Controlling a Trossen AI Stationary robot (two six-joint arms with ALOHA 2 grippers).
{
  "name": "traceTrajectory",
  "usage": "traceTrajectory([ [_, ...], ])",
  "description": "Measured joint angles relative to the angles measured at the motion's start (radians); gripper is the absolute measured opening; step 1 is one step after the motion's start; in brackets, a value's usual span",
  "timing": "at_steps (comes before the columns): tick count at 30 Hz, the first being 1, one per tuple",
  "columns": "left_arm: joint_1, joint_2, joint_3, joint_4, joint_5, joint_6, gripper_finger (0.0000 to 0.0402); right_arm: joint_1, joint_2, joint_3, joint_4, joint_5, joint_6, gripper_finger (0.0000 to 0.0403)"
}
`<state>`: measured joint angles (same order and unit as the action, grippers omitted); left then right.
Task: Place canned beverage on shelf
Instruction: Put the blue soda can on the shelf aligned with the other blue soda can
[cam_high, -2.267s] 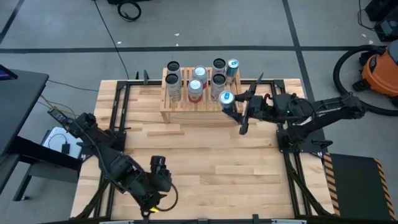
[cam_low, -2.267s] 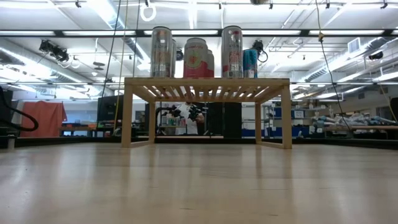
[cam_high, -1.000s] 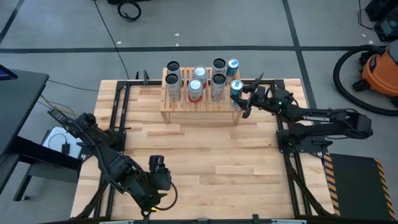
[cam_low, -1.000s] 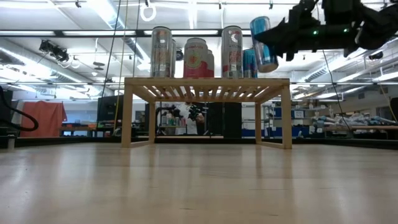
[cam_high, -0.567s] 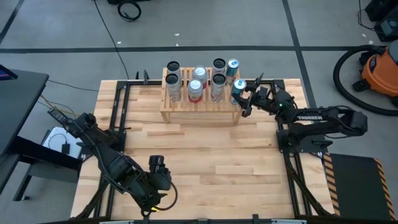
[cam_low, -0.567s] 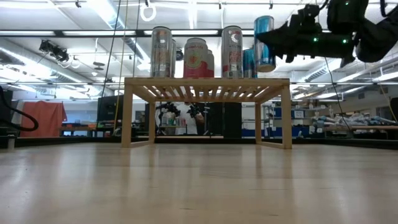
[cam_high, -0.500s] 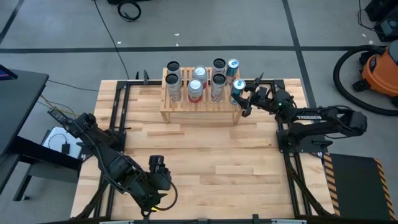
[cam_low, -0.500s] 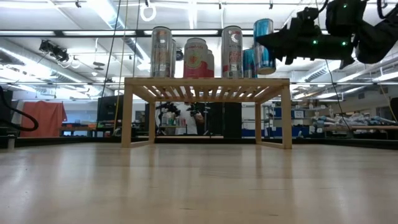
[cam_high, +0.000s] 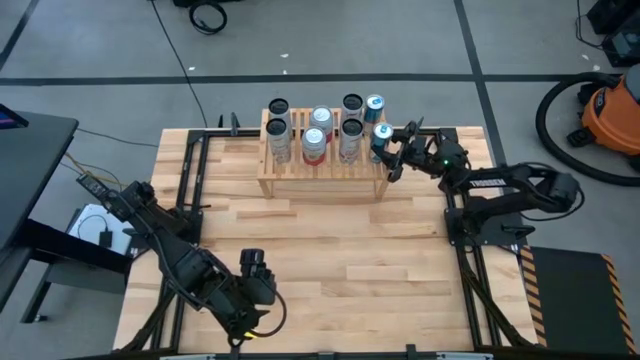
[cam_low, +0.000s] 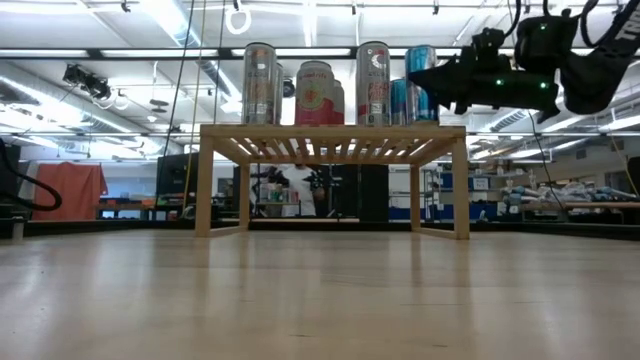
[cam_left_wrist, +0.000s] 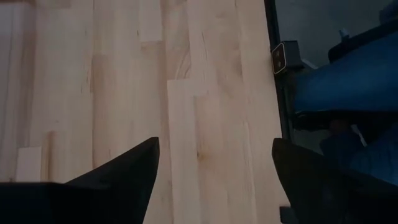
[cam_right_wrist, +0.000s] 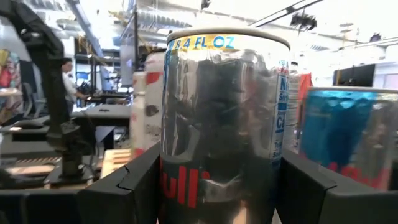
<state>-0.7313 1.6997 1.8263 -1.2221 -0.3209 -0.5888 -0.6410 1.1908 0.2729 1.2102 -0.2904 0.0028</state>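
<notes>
The light wooden shelf (cam_high: 320, 168) stands at the table's far middle, with several cans (cam_high: 314, 136) upright on its slatted top (cam_low: 330, 130). My right gripper (cam_high: 392, 152) is shut on a blue and silver can (cam_low: 421, 85) at the shelf's right end, next to another blue can (cam_right_wrist: 339, 137). My left gripper (cam_high: 254, 268) is open and empty above the table near its front edge, left of the middle. My right gripper pinches the can's two sides (cam_right_wrist: 171, 180) between its two fingers (cam_right_wrist: 124, 193), about half-way up the can. The fingers come level from the table's right. The can is upright, its base down at the shelf's slatted top (cam_low: 440, 128), level with the other cans' bases.
The other cans stand in two rows left of the held can; a red and white one (cam_right_wrist: 146, 118) shows behind it. Bare wooden table (cam_high: 330, 250) lies in front of the shelf. Black frame rails (cam_high: 470, 280) run along the table's sides.
My right gripper has carried the can toward the table's far edge over the shelf's right end and then lowered it. The can was tilted and well above the shelf; now it is upright with its base at the slatted top.
</notes>
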Motion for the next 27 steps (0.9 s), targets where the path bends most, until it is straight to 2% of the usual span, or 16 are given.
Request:
traceTrajectory([
  [7,0.000,0.000,0.000,0.000,0.000,0.000,0.0314,-0.042,0.067,0.000,0.115,-0.054,0.052,0.0244],
  [27,0.018,0.000,0.000,0.000,0.000,0.000,0.0314,-0.084,0.186,0.002,0.218,-0.093,0.065,0.0244],
])
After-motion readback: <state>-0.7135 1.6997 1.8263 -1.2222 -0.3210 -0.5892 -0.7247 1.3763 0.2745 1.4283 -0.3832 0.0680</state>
